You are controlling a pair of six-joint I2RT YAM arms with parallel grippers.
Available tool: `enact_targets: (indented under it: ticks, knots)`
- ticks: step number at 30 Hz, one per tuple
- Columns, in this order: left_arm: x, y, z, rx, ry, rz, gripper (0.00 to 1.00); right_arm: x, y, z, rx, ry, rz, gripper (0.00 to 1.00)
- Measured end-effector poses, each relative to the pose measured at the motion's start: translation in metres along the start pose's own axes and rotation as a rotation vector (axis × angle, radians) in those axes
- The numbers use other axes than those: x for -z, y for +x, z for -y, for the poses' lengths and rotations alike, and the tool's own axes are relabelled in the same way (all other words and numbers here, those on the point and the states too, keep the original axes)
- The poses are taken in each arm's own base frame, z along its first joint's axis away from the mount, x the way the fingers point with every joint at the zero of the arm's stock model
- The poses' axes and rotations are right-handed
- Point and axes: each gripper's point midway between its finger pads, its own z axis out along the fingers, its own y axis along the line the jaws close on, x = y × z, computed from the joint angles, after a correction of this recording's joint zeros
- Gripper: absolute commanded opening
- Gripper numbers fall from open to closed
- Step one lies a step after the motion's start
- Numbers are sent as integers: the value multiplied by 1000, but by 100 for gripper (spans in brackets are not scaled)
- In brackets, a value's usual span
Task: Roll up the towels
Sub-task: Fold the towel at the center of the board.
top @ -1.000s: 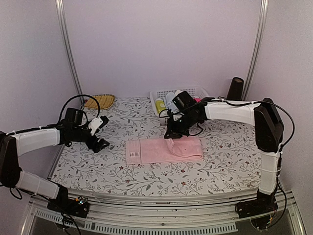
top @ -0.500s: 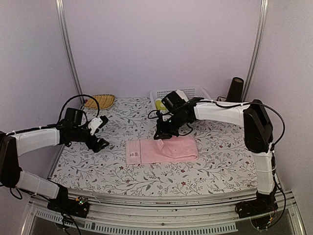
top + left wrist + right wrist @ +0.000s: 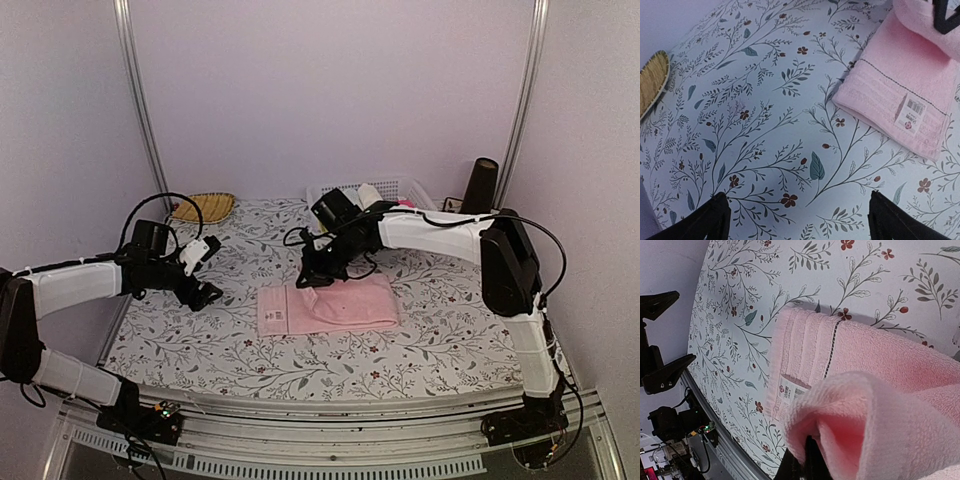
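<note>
Pink towel [image 3: 880, 355] — fluffy matt terry cloth.

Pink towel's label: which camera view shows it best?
Left wrist: the label on the pink towel lies flat, barcode visible. Right wrist shows it smaller, beside the lifted fold; top external only as a tiny pale patch.

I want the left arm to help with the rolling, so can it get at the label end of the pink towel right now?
Probably yes. The left claw is open and empty, with only bare tablecloth between it and the label end of the pink towel; the right claw holds the other end.
</note>
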Motion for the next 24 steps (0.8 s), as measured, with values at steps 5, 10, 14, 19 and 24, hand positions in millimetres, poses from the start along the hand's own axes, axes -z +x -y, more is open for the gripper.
enact_targets:
  ticks: [5,10,14,19,24]
  knots:
    - [0,0,0,1,-1,0,96,-15,5,-6,9,-7,-24,2]
    - [0,0,-1,1,0,1,96,-25,11,-10,10,-9,-45,2]
    - [0,0,-1,3,-1,1,96,-24,11,-21,20,-32,-43,2]
    - [0,0,-1,3,-1,1,96,-24,8,-32,35,-55,-32,2]
    - [0,0,-1,3,-1,1,96,-38,7,-34,41,-68,-39,2]
